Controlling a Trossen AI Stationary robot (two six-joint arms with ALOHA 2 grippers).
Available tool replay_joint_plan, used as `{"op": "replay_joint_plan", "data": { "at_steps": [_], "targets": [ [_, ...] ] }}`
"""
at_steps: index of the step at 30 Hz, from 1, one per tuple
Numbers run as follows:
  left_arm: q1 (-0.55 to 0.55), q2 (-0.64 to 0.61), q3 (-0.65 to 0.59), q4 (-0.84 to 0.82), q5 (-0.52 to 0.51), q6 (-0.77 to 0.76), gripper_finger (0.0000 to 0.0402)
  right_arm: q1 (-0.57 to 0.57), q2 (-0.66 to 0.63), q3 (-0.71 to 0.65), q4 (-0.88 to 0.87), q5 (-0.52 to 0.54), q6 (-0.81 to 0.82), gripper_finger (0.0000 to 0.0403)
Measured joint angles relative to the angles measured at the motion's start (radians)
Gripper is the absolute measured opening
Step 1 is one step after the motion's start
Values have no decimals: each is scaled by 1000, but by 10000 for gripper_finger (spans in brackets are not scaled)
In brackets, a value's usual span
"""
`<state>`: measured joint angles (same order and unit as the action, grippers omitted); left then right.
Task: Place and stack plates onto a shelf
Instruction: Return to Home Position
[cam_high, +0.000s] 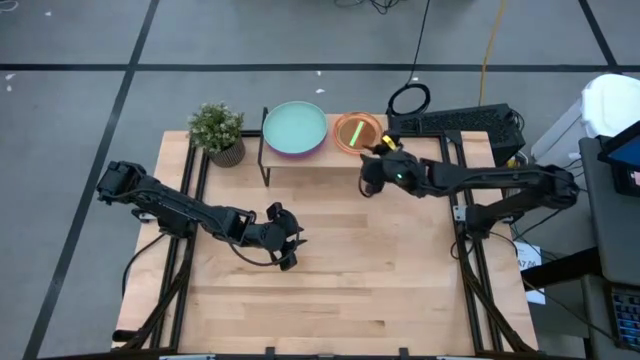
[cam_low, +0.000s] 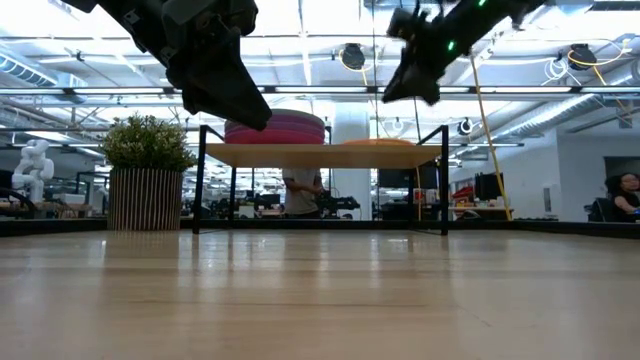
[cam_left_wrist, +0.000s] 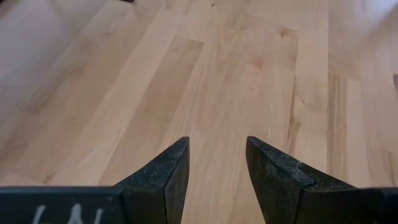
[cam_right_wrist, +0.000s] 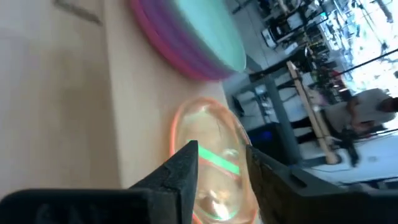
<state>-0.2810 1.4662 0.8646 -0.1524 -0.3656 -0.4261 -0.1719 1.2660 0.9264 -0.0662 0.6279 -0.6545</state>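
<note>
step: return home, by my reading | right gripper (cam_right_wrist: 221, 152): fingers apart, empty; small stack (cam_high: 358, 131) just ahead of its tips on shelf (cam_low: 320, 155), big stack (cam_high: 295, 130) beyond that | left gripper (cam_left_wrist: 217, 146): apart, empty, over desk (cam_high: 400, 280), shelf well off | exit: straight back from stack

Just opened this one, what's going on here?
The plates are on the shelf in two piles: the big stack, topped by a pale green plate, on the side nearer the potted plant, and the small see-through stack beside it. The right gripper hangs open close to the small stack, holding nothing. The left gripper hovers open over the table, also holding nothing.
</note>
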Motion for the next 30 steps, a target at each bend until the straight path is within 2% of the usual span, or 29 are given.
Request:
{"op": "replay_joint_plan", "data": {
  "at_steps": [7, 11, 16, 22, 26, 30],
  "targets": [
    [-1, 0, 0, 0, 0, 9, 163, 165, -133, -1, -178, -15, 292, 124],
    [-26, -17, 0, 2, -11, 51, 149, 265, -217, -47, -201, -27, 405, 118],
    [-78, -85, 0, -5, -70, 65, 82, 346, -336, -140, -185, -28, 480, 102],
    [-176, -170, 0, -78, -132, 83, 17, 418, -450, -253, -185, -58, 551, 53],
    [-242, -204, -10, -129, -273, 39, 5, 455, -511, -316, -152, -89, 565, 12],
    [-301, -206, -47, -123, -293, 35, 5, 480, -555, -388, -59, -165, 510, 7]
  ]
}}
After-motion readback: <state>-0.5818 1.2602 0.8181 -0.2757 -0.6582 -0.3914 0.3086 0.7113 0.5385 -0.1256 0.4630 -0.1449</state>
